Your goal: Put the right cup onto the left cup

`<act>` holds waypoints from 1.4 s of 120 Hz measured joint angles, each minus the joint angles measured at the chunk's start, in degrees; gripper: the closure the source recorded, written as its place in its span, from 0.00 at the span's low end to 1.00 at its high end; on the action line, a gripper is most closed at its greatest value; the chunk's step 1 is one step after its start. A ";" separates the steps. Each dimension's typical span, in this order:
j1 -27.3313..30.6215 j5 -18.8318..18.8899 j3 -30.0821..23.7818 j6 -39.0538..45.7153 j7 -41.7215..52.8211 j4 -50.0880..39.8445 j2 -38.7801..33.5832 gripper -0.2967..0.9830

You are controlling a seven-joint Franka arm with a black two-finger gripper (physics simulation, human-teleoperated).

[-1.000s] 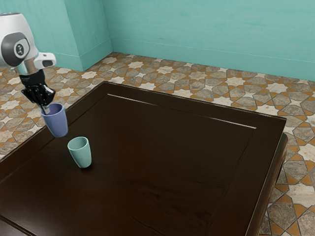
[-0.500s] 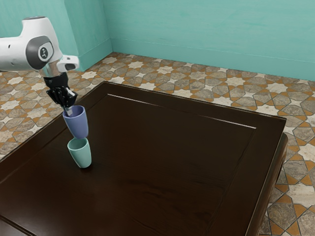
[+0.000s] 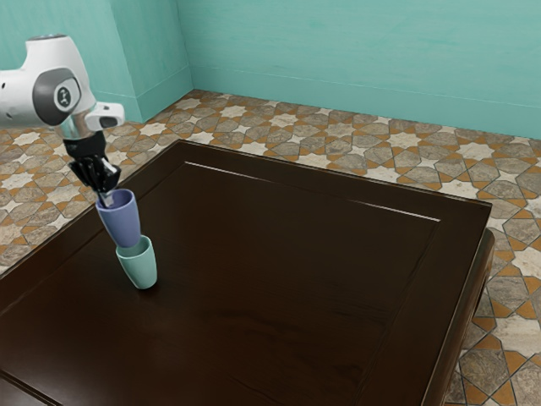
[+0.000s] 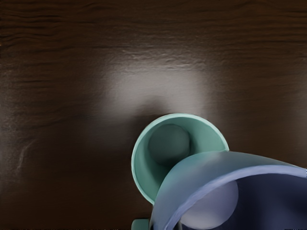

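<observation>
At ext. view's upper left, jaws are clamped nearly closed on blue cup [image 3: 122,225], pinching its wall at the rim; cup's held off the surface [image 3: 279,279]. Green cup [image 3: 140,266] stands upright on surface, mouth up, just under and to ext. view's right of blue cup. Bases vs. rim: can't tell if touching or a bit apart.

Main risk = misalignment. Wrist view: blue cup covers only part of green cup's mouth, so lowering straight from here would prob. catch base on green rim, tip green cup or shove it along the surface. Needs a small sideways shift first, then down.

2nd risk: one-sided rim grip, so blue cup could pivot in jaws on contact & jam crooked. Opening early, w/ base off-centre, could drop it beside green cup, i.e. a fail.
</observation>
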 joint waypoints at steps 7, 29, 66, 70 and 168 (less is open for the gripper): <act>0.16 0.03 0.13 0.14 0.17 -0.04 0.52 0.85; -0.09 0.05 0.19 1.68 0.61 0.46 2.81 0.85; -0.10 0.01 0.27 3.28 1.07 -0.01 5.34 0.85; -0.10 0.01 0.27 3.35 1.10 -0.04 5.51 0.84; -0.62 -0.14 -5.90 -11.29 0.87 15.05 -3.86 0.25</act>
